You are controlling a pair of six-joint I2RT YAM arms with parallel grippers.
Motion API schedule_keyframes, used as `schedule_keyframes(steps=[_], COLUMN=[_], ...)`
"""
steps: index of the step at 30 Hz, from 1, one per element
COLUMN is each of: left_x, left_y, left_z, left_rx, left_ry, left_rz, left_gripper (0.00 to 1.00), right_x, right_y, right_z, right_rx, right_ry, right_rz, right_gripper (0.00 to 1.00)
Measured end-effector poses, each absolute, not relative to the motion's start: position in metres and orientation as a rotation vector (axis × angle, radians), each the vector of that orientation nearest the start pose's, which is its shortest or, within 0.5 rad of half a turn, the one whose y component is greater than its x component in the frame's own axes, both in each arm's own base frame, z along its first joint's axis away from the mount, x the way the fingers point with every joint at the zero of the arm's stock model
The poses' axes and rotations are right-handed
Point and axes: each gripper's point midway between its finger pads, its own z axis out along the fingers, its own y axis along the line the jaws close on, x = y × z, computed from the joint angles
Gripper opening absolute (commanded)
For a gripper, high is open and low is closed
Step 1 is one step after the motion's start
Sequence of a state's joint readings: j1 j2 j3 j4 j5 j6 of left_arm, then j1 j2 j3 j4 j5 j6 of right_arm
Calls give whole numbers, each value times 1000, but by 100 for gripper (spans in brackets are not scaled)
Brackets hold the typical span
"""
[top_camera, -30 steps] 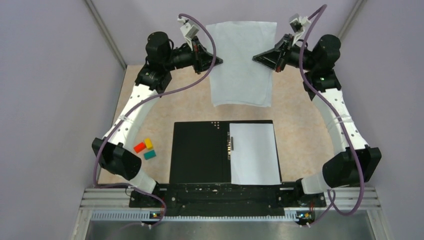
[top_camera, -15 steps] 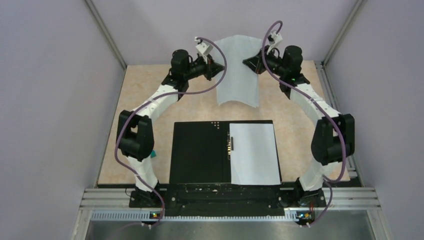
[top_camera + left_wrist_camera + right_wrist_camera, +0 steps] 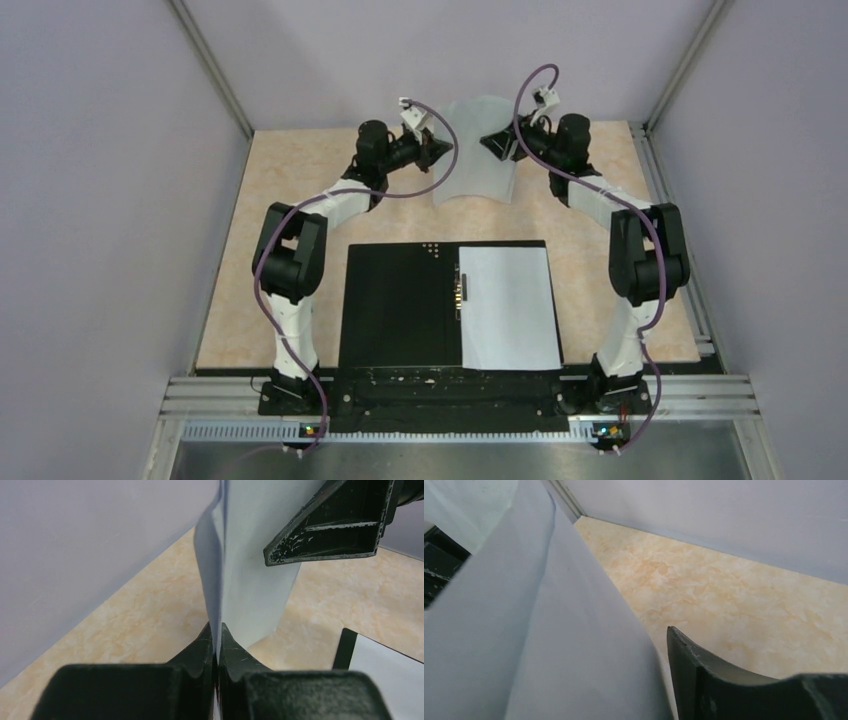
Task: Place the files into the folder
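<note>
Arm bases: both are bolted to a black plate (image 3: 440, 385) at the near edge of the worktop (image 3: 300, 180), left arm on the left.
Folder (image 3: 400, 300): it lies open and flat on the worktop just beyond the bases, black inner faces up.
Spine clip (image 3: 461, 290): a small metal clip sits on the fold between the two halves.
Filed sheet (image 3: 508, 305): one white sheet lies flat on the folder's right half, covering nearly all of it, with its left edge at the clip. The left half is bare black.
Arms: both reach past the folder's outer sides to the far side of the worktop and bend inward toward each other.
Held sheet (image 3: 478, 150): a second white sheet stands on edge near the far wall, well beyond the folder, bowed between the two pincers. Whether its lower edge touches the worktop cannot be told.
Left pincer (image 3: 216, 630): its fingers are pressed together on the sheet's left edge, and the paper rises straight out from between the tips.
Right pincer (image 3: 492, 145): it sits at the sheet's right edge. In its own wrist view only one finger (image 3: 724, 680) shows, standing just off the paper with a sliver of worktop between them. The other finger is hidden behind the sheet, so the pincer reads as apart, not clamped.
Walls (image 3: 100, 200): plain lilac panels enclose the worktop on the left, right and far sides.
</note>
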State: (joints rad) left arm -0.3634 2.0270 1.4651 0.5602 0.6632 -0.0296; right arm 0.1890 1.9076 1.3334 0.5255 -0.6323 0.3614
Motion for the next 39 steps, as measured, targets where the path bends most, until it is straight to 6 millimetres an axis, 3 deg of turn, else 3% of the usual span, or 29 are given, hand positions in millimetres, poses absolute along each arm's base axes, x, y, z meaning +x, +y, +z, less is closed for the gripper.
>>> schedule_keyframes(steps=[5,14,20,29,39], left_x=[507,502,503,501,501], left_y=[-310,-309,-311,-321,-333], left_z=[220,208,209,185,200], left_rx=[783,774,755,725,718], left_ry=[1432,1445,1429,1468,1429], left_rz=[-824,-838,-861,-974,-1023], left_gripper=[36,55,55,60,60], right_x=[516,508,504,503,500], right_y=[213,212,208,208,211], right_z=[226,212,202,206,208], right_rx=[-353,-342,-329,-337,-338], right_ry=[1634,1644,1663,1647,1646], right_rz=[939,969,977,993,1019], right_gripper=[63,67,70,73,74])
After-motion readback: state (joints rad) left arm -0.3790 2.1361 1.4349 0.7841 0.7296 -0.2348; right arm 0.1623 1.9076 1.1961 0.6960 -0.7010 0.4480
